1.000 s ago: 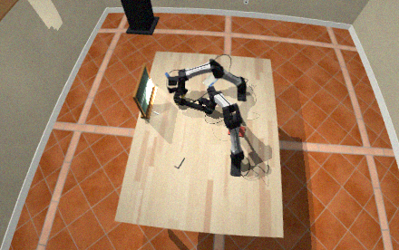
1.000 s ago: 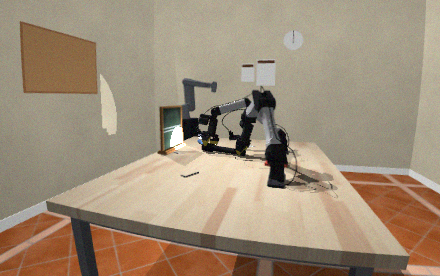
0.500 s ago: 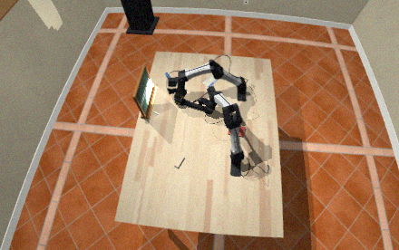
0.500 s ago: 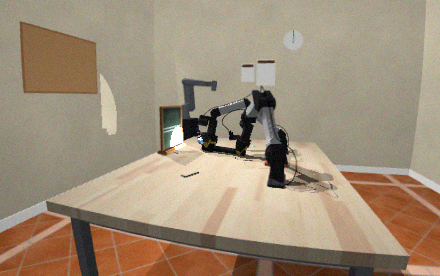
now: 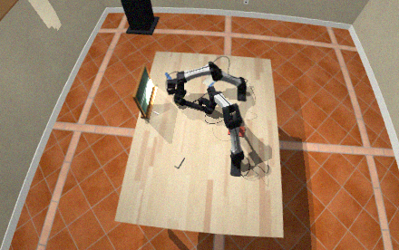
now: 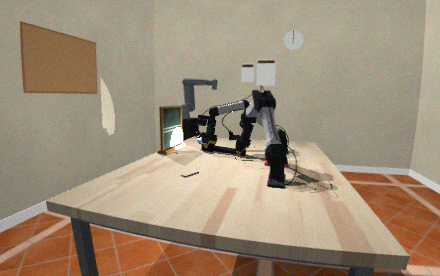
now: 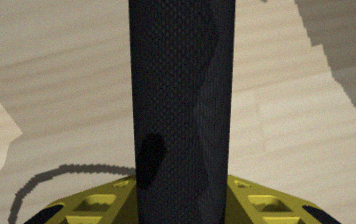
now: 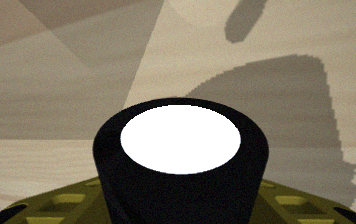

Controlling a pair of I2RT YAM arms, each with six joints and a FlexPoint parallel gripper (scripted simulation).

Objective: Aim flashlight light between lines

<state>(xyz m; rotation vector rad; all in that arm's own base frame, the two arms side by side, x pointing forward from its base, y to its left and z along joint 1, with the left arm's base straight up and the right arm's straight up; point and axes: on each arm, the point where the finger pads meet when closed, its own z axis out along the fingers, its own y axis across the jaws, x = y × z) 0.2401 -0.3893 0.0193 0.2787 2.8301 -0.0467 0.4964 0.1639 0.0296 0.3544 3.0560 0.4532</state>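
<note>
The left claw [image 5: 209, 108] [image 6: 242, 149] [image 7: 181, 183] grips the flashlight's [image 5: 194, 105] [image 6: 225, 149] [image 7: 180, 90] [image 8: 180, 192] barrel; the right claw [image 5: 180, 100] [image 6: 207, 145] [image 8: 179, 182] clasps its head. Print on the wall sheets [image 6: 266, 75] is too small to read.

There are two YAM arms [image 5: 198, 72] [image 6: 270, 125] and one flashlight [image 5: 195, 106] [image 6: 223, 149] [image 7: 180, 100] [image 8: 180, 192], one framed chalkboard [image 5: 145, 92] [image 6: 172, 119] with two pale lines [image 6: 170, 129], one wooden table [image 5: 199, 195] [image 6: 250, 200], and one L-shaped hex key [image 5: 181, 162] [image 6: 190, 175]. Beyond them I count one corkboard [image 6: 59, 59], one wall clock [image 6: 293, 40], two hanging sheets [image 6: 266, 74] (each has a dark top strip, and I count them as one kind), and one grey robot arm [image 6: 189, 95].
</note>
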